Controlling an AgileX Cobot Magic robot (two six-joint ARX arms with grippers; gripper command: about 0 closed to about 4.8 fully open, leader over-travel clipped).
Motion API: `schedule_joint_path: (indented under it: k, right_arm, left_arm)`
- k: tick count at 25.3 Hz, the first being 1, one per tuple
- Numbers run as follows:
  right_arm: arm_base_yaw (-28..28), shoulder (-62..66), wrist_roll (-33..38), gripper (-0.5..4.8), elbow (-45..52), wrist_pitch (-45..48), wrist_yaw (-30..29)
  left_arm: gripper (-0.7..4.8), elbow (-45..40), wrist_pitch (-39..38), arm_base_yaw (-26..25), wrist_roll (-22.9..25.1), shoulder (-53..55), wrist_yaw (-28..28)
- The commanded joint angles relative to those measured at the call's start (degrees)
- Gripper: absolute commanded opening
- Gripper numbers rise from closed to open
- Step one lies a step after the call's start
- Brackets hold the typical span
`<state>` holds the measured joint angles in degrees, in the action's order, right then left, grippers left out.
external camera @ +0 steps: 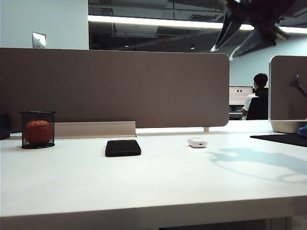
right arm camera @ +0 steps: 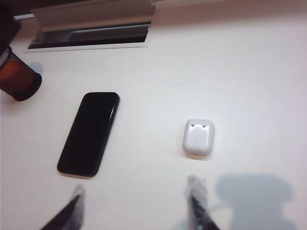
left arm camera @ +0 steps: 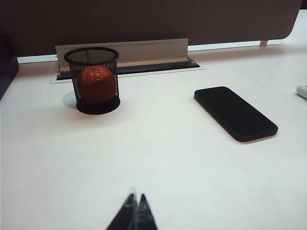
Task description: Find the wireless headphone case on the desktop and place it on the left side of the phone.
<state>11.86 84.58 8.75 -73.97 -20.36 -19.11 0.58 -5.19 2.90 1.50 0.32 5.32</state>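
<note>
- Up near the top right of the exterior view, the right gripper (external camera: 229,48) hangs high above the desktop (external camera: 144,187), touching nothing; in its wrist view the right gripper (right arm camera: 136,208) shows its fingers spread wide apart with nothing between them.
- The wireless headphone case (right arm camera: 198,137) lies flat on the desktop toward the back edge, on the right of the phone (right arm camera: 89,133) and well apart from it.
- The left gripper (left arm camera: 135,213) sits low over the near part of the desktop, its tips pressed together, empty.
- A black mesh cup (external camera: 37,129) holding an orange ball (external camera: 38,132) stands near the back left corner, by the partition (external camera: 115,88).
- A black mat (external camera: 283,139) lies at the right edge.
</note>
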Motion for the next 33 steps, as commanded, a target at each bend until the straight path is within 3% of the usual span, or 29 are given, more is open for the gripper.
schedule_joint_path:
  k: [1, 6, 9, 18, 26, 28, 33]
  right_arm:
    - [0.15, 2.62, 0.11, 3.44, -0.13, 4.2, -0.15]
    - [1.27, 6.51, 0.02, 4.08, -0.13, 8.35, 0.2]
    - [3.08, 8.44, 0.02, 4.42, -0.17, 10.69, 3.78]
    - [8.02, 13.59, -3.45, 4.42, -0.28, 16.87, 14.88]
    - [8.48, 18.99, -3.43, 4.44, -0.72, 22.08, 15.87]
    - [8.46, 20.81, -3.39, 4.75, -1.38, 22.38, 16.06]
    - [8.57, 25.49, -3.17, 4.79, -4.0, 22.34, 16.0]
  left_arm:
    - [-0.05, 0.11, 0.48, -0.11, 0.0, 0.04, -0.04]
    - [-0.05, 0.11, 0.5, -0.11, 0.0, 0.04, 0.04]
    - [-0.05, 0.11, 0.5, -0.09, 0.0, 0.04, 0.04]
    - [-0.05, 0.11, 0.5, -0.09, 0.0, 0.04, 0.04]
    - [-0.05, 0.11, 0.48, -0.09, 0.0, 0.07, 0.04]
    - [-0.05, 0.11, 0.39, -0.09, 0.0, 0.04, 0.04]
    - [-0.05, 0.11, -0.39, -0.09, 0.0, 0.04, 0.04]
